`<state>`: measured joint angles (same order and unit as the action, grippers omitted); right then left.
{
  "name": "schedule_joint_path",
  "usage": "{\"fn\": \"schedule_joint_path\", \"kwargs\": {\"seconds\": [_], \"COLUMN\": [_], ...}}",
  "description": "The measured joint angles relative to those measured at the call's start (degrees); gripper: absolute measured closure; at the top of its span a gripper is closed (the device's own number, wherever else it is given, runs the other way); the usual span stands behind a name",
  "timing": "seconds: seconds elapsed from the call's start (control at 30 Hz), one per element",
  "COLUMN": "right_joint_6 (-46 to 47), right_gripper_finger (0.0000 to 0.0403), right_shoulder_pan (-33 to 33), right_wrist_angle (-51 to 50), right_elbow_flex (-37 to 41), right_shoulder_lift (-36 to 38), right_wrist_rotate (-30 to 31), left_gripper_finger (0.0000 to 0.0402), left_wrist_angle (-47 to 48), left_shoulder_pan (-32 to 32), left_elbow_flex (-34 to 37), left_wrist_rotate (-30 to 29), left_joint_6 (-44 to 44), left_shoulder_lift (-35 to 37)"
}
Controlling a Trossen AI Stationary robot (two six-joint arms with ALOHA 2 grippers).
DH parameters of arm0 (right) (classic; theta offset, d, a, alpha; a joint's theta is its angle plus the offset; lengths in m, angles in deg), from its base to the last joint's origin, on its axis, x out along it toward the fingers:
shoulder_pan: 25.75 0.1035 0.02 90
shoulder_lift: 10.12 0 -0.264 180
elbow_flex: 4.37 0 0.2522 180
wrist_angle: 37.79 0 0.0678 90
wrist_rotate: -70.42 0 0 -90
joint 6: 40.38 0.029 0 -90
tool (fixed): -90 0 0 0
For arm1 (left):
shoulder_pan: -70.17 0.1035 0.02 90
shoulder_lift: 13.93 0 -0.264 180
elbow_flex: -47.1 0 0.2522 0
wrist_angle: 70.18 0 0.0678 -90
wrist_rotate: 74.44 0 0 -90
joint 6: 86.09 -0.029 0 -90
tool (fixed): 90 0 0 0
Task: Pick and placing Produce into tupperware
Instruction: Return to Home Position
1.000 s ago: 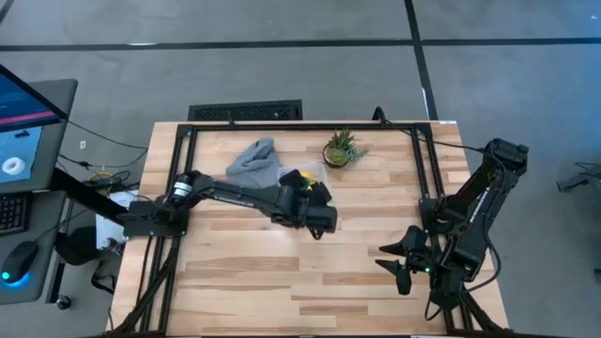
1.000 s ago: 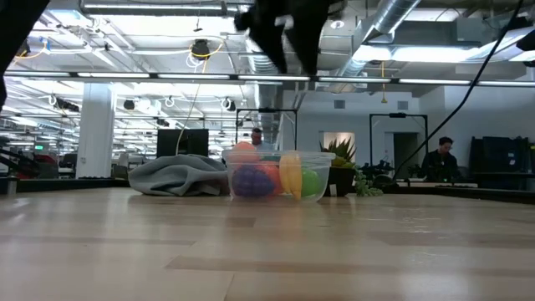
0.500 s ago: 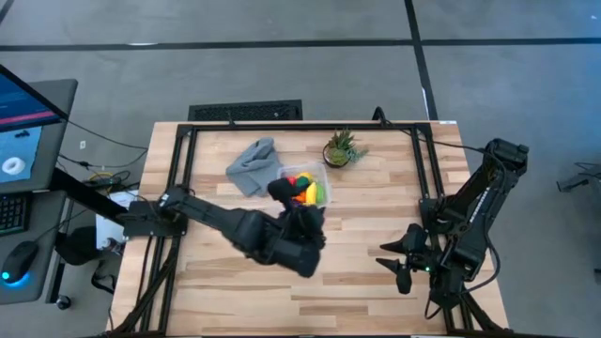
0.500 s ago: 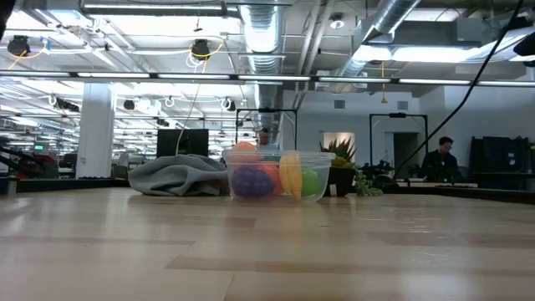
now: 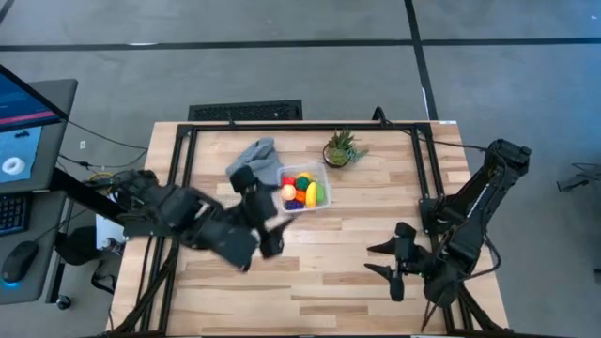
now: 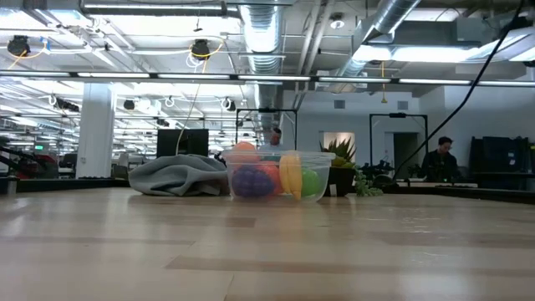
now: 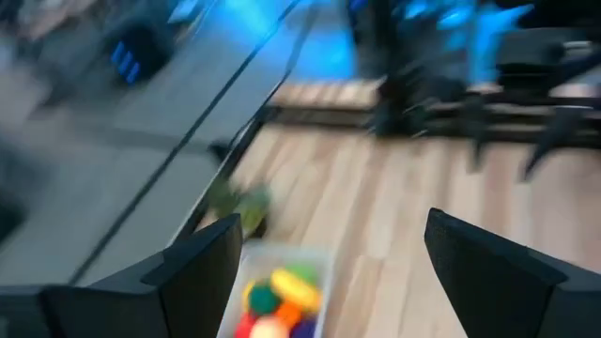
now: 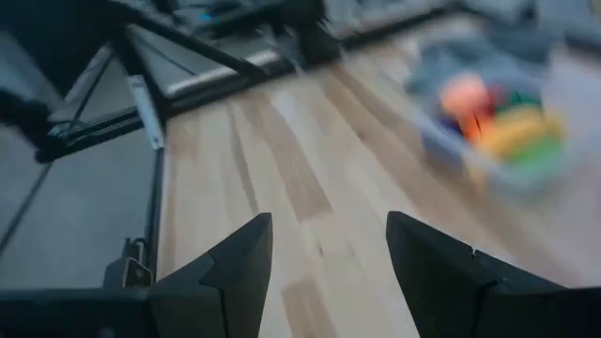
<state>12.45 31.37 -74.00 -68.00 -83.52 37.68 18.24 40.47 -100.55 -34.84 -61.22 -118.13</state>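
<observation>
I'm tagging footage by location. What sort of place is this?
Likely an open-plan robotics lab or workshop: exposed ceiling ducts, a computer monitor beside the wooden table, and a person working at a far desk.

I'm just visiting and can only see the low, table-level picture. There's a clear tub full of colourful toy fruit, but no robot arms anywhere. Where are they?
Observer: The camera overhead shows both. The left gripper hangs just left of the tupperware, above your line of sight. The right gripper waits near the right edge of the table.
Operator: Is either one carrying a fruit?
Observer: No. Each wrist camera shows its own gripper open, with nothing between the fingers.
</observation>
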Motion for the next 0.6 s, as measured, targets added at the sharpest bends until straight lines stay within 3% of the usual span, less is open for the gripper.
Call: {"fn": "schedule_joint_path", "kwargs": {"seconds": [0.17,0.4,0.5,0.6], "right_joint_6": [-26.7,-48.1,-52.5,-55.0], "right_gripper_finger": [0.0168,0.0168,0.0168,0.0168], "right_shoulder_pan": [-2.5,-7.4,-9.6,-12.1], "right_wrist_angle": [5.4,5.0,5.0,5.4], "right_elbow_flex": [-6.2,-14.1,-15.0,-15.3], "right_shoulder_lift": [0.0,3.5,8.1,13.5], "right_wrist_rotate": [-0.1,0.6,-4.3,-13.4], "left_gripper_finger": [0.0078,0.0078,0.0078,0.0078], "left_wrist_angle": [-9.7,-4.4,-5.8,-7.8], "left_shoulder_pan": [-2.2,-2.1,-3.1,-4.0], "left_elbow_flex": [0.0,0.0,0.0,0.0], "left_wrist_rotate": [0.3,5.8,11.4,15.7], "left_joint_6": [-14.6,-15.1,-19.2,-24.7], "left_shoulder_lift": [2.8,10.1,13.6,17.0]}}
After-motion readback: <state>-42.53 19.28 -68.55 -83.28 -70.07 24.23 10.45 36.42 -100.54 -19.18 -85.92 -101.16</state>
